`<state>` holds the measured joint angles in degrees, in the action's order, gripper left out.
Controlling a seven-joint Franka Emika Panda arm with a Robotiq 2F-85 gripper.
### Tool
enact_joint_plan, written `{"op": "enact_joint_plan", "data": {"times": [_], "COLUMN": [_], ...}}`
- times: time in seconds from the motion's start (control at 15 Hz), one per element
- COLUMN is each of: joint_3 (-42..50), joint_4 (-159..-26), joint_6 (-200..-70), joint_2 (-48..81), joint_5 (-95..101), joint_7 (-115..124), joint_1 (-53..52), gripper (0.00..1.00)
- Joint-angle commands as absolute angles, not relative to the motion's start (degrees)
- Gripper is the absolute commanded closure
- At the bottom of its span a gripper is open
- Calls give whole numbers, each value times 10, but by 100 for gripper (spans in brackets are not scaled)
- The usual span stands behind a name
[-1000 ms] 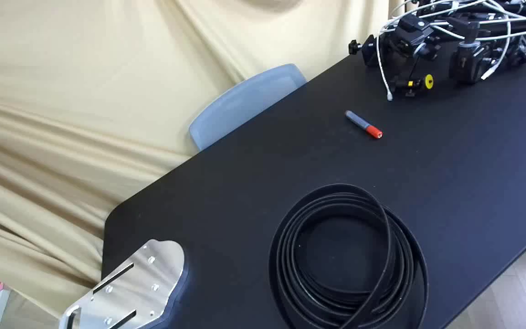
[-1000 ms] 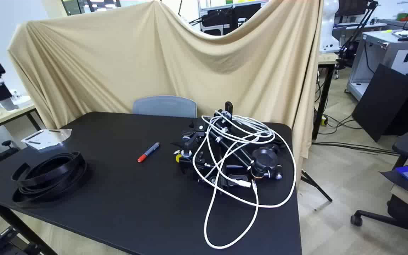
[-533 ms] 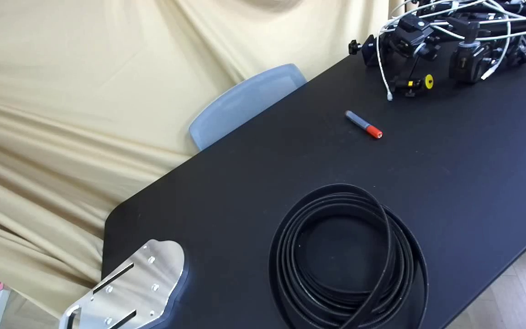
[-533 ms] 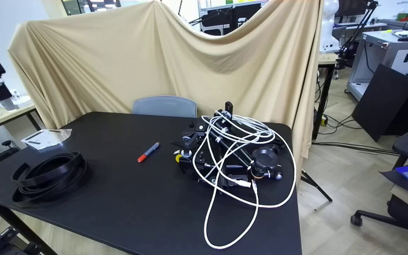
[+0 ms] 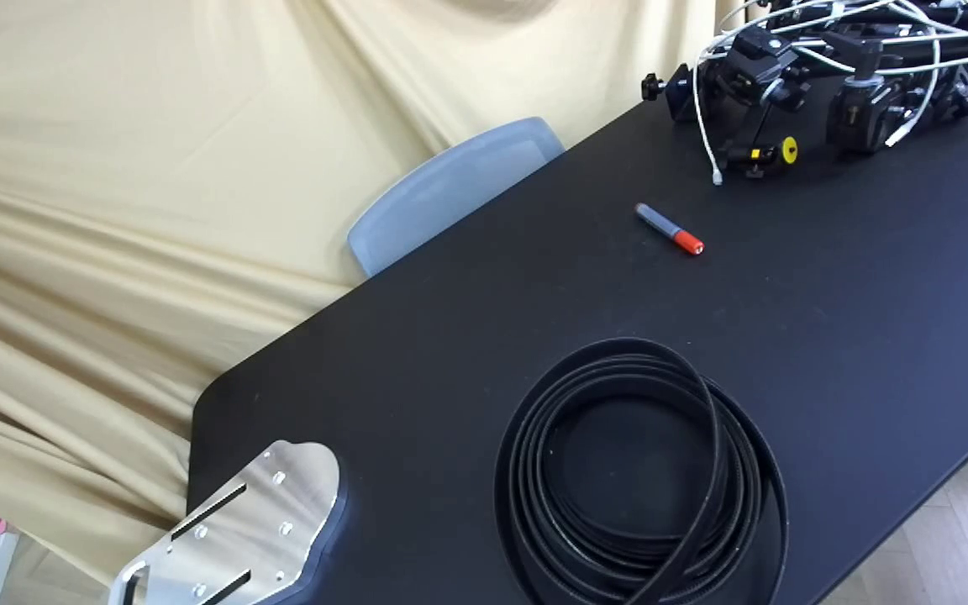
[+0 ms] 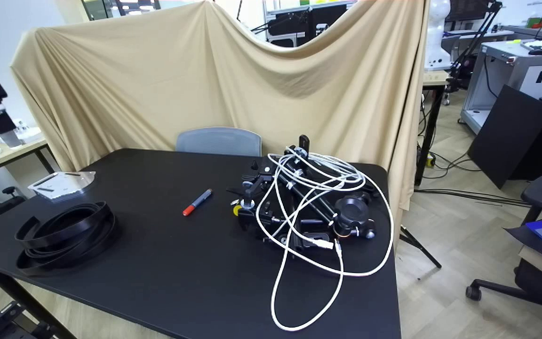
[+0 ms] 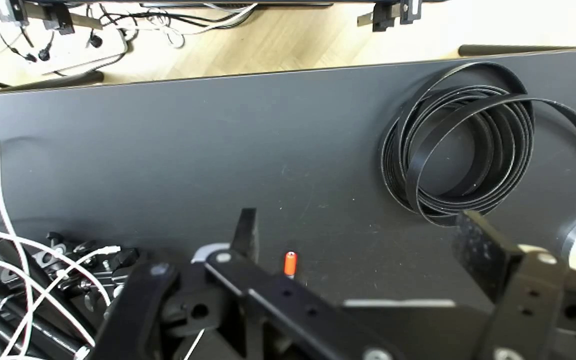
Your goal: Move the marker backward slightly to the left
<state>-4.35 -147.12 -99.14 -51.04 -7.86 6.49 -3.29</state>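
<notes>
The marker lies flat on the black table (image 5: 450, 353). Its body is bluish grey and one end is red. It shows in both exterior views (image 5: 669, 228) (image 6: 197, 202). In the wrist view only its red end (image 7: 290, 263) shows; the rest is hidden behind a link of my gripper. My gripper (image 7: 360, 225) is open wide and holds nothing. It stands above the table, with the red end seen between the fingers, nearer the left one. I cannot make out my gripper in the exterior views.
A coil of flat black cable (image 5: 526, 470) lies on the table, also in the wrist view (image 7: 395, 165). Black camera-stand parts (image 6: 294, 188) with loose white cables (image 6: 278, 282) lie beside the marker. A shiny metal plate (image 5: 257, 512) lies at a corner. A grey chair (image 6: 219, 141) stands behind.
</notes>
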Motion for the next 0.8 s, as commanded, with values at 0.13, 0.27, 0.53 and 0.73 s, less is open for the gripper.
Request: {"op": "enact_joint_plan", "data": {"times": [0.13,0.27,0.53,0.73], "joint_3": [-44,-42,-40,-41], "joint_4": [-1478,-1481,-1490,-1490], "joint_6": [-1024,-1060,-1155,-1231], "joint_2": [-484,-453,-371,-305], "joint_5": [-58,-38,-4,12], "joint_7": [64,62,69,83], "joint_1": [-9,3,22,34], "gripper": [0,0,0,0]}}
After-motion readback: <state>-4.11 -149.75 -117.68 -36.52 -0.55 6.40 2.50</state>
